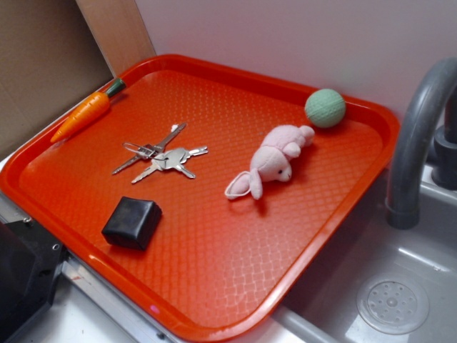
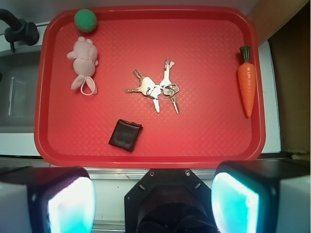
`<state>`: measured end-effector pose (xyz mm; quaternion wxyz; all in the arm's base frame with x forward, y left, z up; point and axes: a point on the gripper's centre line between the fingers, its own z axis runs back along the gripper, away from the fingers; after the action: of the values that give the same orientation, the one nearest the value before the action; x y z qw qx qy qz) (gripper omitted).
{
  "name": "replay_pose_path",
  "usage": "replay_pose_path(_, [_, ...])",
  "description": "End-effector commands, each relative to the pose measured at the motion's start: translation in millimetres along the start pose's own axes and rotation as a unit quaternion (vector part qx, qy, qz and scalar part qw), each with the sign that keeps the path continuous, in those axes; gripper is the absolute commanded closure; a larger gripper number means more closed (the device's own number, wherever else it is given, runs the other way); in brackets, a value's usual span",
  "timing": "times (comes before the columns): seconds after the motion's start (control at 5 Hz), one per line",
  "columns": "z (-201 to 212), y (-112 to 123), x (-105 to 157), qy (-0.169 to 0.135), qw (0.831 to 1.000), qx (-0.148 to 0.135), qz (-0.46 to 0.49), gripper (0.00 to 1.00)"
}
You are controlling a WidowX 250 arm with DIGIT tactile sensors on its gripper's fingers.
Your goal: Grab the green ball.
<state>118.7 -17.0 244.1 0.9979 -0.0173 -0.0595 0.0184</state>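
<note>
A green ball (image 2: pixel 85 20) sits tucked in the upper left corner of a red tray (image 2: pixel 146 156), hemmed by the rim on two sides and a pink plush bunny (image 2: pixel 83 62) just below. Keys (image 2: pixel 155 90) and a black wallet (image 2: pixel 125 135) lie well apart at mid-tray, leaving open floor between.

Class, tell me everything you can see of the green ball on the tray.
The green ball is a small, pale mint sphere with a finely dimpled, matte surface, whole and unmarked. It rests in a far corner of the red tray, against the rim, just beyond the pink bunny but apart from it. Nothing grips it.
</note>
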Motion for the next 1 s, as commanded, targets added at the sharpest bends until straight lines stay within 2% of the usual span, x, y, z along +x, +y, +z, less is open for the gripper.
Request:
replay_pose_path(0.0, [0,0,0,0.0,1.0,0.0,0.0,0.0])
replay_pose_path(0.2, [-48,-50,43,-0.054,0.996,0.017,-0.066,0.0])
replay_pose_path(0.4, [-64,-83,97,-0.13,0.991,-0.002,-0.037,0.0])
replay_pose_path(0.6, [-92,-99,145,-0.143,0.989,-0.032,-0.011,0.0])
replay_pose_path(0.8, [-123,-103,191,-0.152,0.988,-0.026,-0.022,0.0])
